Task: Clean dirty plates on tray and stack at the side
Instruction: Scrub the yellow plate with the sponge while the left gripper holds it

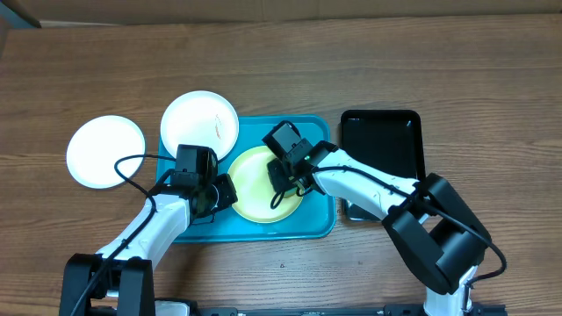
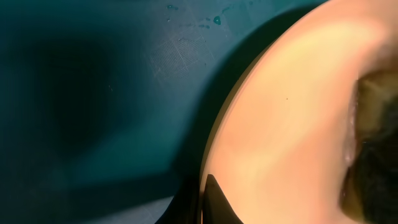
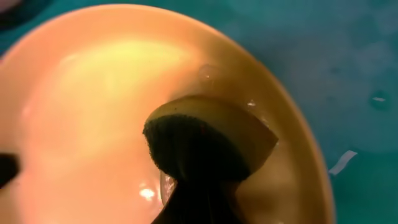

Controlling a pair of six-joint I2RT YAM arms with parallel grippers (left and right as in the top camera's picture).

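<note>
3 plates: 1 yellow plate (image 1: 255, 184) in the tray (image 1: 309, 225), 1 white plate (image 1: 199, 123) over its corner, another white plate (image 1: 105, 151) on the bench (image 1: 439, 53). Left tool (image 1: 223, 192) clamps the yellow rim; right tool (image 1: 284, 178) clamps 1 sponge (image 3: 211, 142).

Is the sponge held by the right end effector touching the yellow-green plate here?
Touching. The right wrist view shows the sponge pressed down onto the yellow-green plate, with no gap at its edge.

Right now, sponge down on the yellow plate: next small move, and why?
Probably a short wipe across the plate: the right gripper is shut on the sponge, which rests on the plate, and the left gripper sits at the rim.
</note>
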